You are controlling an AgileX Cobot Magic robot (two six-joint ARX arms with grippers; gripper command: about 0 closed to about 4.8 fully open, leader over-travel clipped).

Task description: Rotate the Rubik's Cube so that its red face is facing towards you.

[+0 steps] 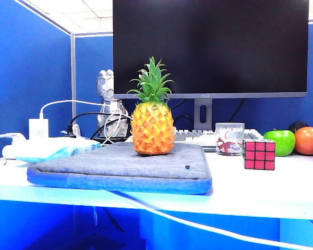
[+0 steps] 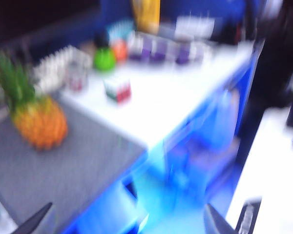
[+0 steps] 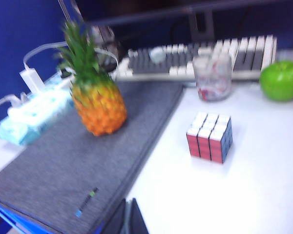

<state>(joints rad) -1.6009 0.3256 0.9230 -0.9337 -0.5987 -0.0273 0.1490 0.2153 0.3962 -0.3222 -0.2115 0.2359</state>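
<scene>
The Rubik's Cube (image 1: 260, 154) stands on the white table right of the grey mat, its red face (image 1: 260, 156) turned toward the exterior camera. Neither gripper shows in the exterior view. In the right wrist view the cube (image 3: 210, 138) shows a red face (image 3: 203, 145), a white top and a blue side. My right gripper (image 3: 128, 219) is shut and empty, well short of the cube by the mat's edge. The left wrist view is blurred. There the cube (image 2: 118, 90) is far off, and my left gripper (image 2: 127, 224) hangs open and empty past the table's front edge.
A pineapple (image 1: 152, 117) stands on the grey mat (image 1: 120, 166). Behind the cube are a glass cup (image 1: 229, 138), a green apple (image 1: 280, 142), a red fruit (image 1: 308, 140), a keyboard (image 1: 198, 137) and a monitor (image 1: 208, 47). A white cable (image 1: 198, 224) hangs across the front.
</scene>
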